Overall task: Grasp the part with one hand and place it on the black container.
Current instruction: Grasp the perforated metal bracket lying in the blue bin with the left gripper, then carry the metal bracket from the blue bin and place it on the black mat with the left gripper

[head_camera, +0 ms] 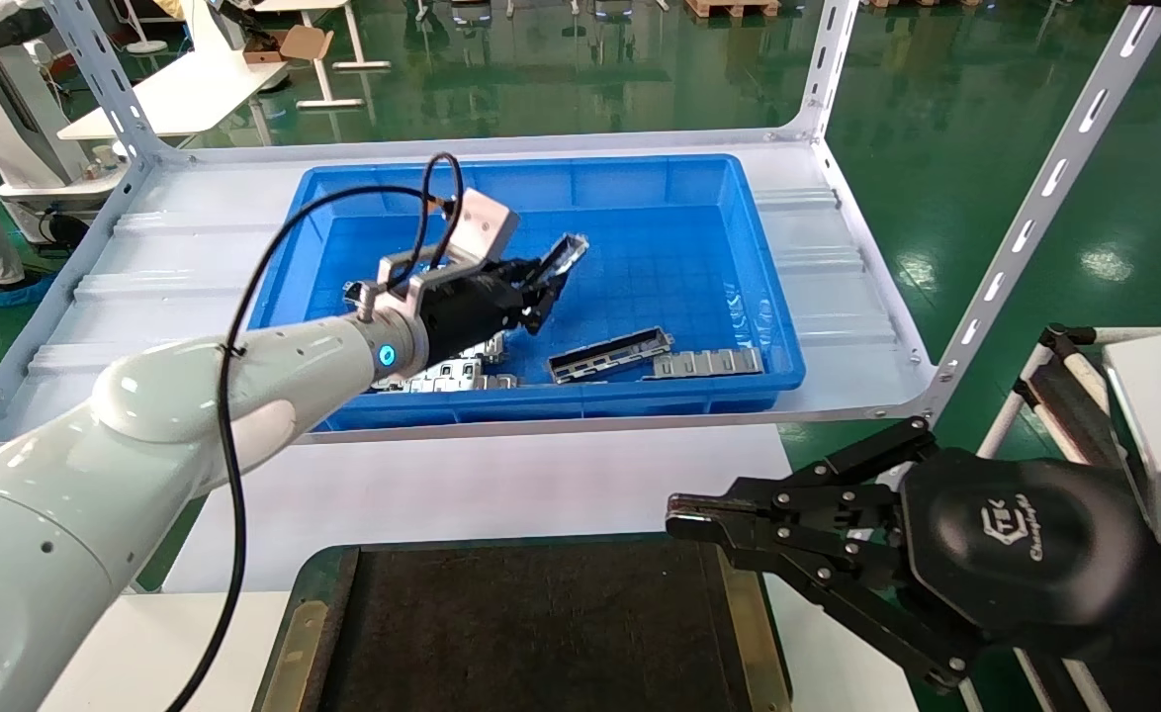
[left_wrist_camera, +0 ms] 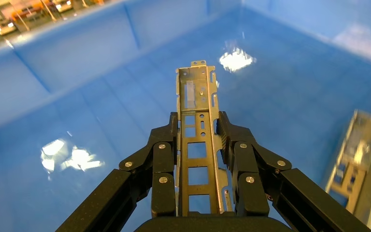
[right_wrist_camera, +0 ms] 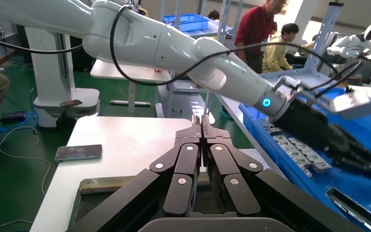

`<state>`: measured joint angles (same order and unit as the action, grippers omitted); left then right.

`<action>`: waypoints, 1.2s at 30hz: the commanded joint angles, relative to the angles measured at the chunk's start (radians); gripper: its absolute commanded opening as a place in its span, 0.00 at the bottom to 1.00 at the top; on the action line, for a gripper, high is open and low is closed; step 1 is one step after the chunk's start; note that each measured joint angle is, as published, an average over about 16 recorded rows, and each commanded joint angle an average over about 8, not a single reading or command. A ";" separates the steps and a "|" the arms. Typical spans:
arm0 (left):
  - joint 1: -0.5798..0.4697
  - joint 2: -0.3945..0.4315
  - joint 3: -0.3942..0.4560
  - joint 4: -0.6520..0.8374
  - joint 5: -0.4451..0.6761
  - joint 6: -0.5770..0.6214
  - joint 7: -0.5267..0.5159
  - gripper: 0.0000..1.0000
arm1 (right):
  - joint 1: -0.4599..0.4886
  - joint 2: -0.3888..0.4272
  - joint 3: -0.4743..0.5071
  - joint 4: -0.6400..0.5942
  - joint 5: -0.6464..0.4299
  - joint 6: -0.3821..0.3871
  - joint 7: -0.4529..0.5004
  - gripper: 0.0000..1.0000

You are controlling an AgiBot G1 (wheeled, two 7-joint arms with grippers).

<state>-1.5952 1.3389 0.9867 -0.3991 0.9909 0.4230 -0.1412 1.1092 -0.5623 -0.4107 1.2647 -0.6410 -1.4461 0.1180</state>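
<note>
My left gripper (head_camera: 544, 285) is inside the blue bin and shut on the part (head_camera: 565, 253), a narrow grey metal channel bar. It holds the bar tilted up above the bin floor. In the left wrist view the part (left_wrist_camera: 196, 96) runs between the closed fingers (left_wrist_camera: 163, 159) and sticks out past my gripper (left_wrist_camera: 196, 120). The black container (head_camera: 309, 633) lies at the near edge of the white table; its olive rim also shows in the right wrist view (right_wrist_camera: 107, 183). My right gripper (head_camera: 677, 514) is shut and empty by the container's far right corner, also seen in its own wrist view (right_wrist_camera: 202, 119).
The blue bin (head_camera: 783, 326) stands on a white metal shelf (head_camera: 857, 297). Another channel bar (head_camera: 608, 354) and flat silvery slotted strips (head_camera: 709, 363) lie on its floor; more strips (head_camera: 452, 374) sit under my left wrist. A phone (right_wrist_camera: 78, 152) lies on the white table.
</note>
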 commanded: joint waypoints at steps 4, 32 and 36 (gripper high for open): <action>-0.028 -0.017 -0.039 0.002 -0.046 0.043 0.047 0.00 | 0.000 0.000 0.000 0.000 0.000 0.000 0.000 0.00; 0.069 -0.355 -0.157 -0.388 -0.241 0.484 0.074 0.00 | 0.000 0.000 0.000 0.000 0.000 0.000 0.000 0.00; 0.119 -0.421 -0.160 -0.524 -0.259 0.471 0.030 0.00 | 0.000 0.000 0.000 0.000 0.000 0.000 0.000 0.00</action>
<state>-1.4722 0.9173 0.8273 -0.9274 0.7333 0.8838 -0.1096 1.1092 -0.5623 -0.4109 1.2647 -0.6409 -1.4460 0.1180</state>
